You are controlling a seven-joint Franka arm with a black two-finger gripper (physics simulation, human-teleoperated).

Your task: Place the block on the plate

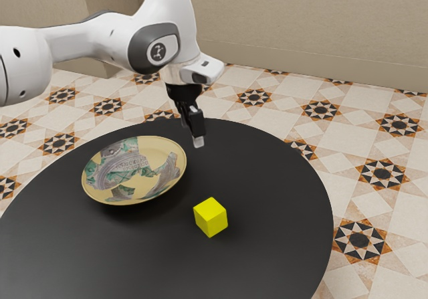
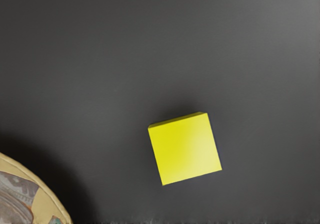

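Star-patterned floor tiles lie beyond 1 round black tabletop. On it, 1 yellow cube-shaped block sits apart from 1 cream, green-and-grey patterned plate. Above, the black tool points down; open or closed, I cannot tell.

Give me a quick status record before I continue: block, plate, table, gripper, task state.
block: yellow cube, on the table, clear of the plate
plate: cream rim, patterned in green and grey, nothing on it
table: black, rounded edge
gripper: black, raised above the table, away from the block
task state: block not yet on plate
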